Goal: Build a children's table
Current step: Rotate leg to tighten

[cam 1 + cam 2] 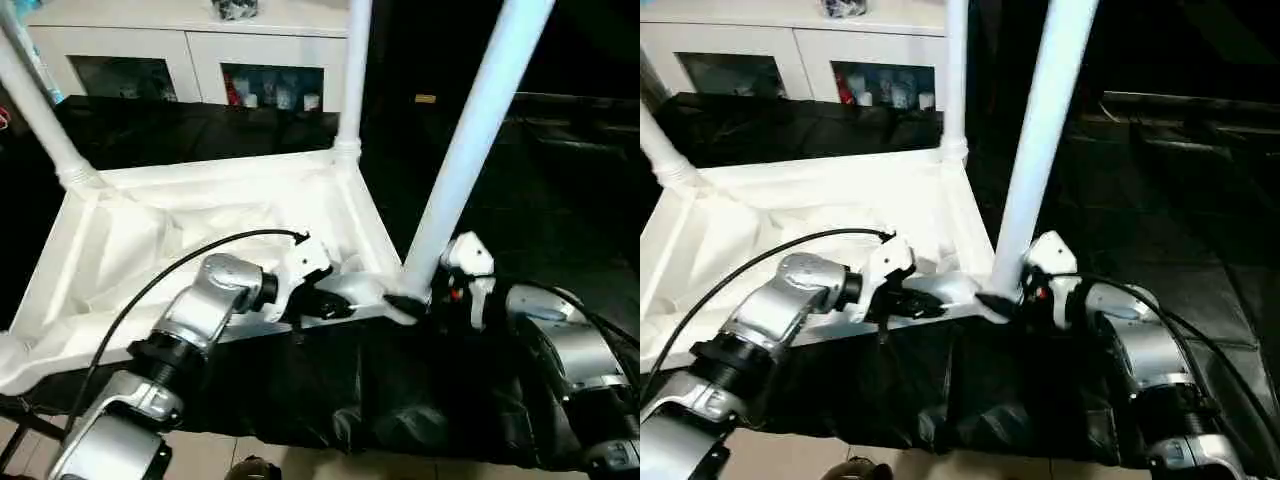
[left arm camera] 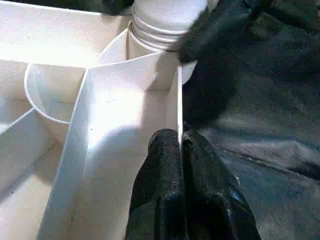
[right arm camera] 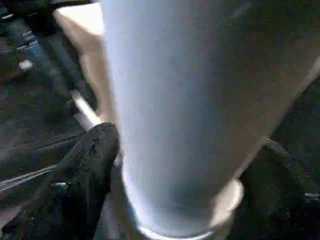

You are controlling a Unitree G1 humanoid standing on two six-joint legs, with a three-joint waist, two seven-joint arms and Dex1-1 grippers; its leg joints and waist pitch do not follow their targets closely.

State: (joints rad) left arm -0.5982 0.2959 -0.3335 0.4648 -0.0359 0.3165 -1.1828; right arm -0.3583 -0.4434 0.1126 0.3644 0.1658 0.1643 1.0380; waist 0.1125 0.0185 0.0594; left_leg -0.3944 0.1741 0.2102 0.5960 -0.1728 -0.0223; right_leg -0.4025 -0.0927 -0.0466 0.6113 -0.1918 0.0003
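Note:
The white table top (image 1: 130, 250) lies upside down on black cloth. Three white legs stand up from its corner sockets: one far left (image 1: 35, 115), one far right (image 1: 353, 80), and one at the near right corner (image 1: 470, 140). My left gripper (image 1: 322, 300) is shut on the near rim just left of that corner; in the left wrist view its fingertips (image 2: 165, 145) pinch the thin rim wall (image 2: 178, 95). My right gripper (image 1: 410, 300) is closed round the base of the near right leg (image 3: 185, 100), one black finger (image 3: 85, 170) on each side.
A white cabinet with glass doors (image 1: 200, 50) stands behind the work. Black cloth (image 1: 350, 390) covers the surface and hangs over its front edge, with pale floor (image 1: 330, 465) below. A black cable (image 1: 190, 260) arcs over my left forearm.

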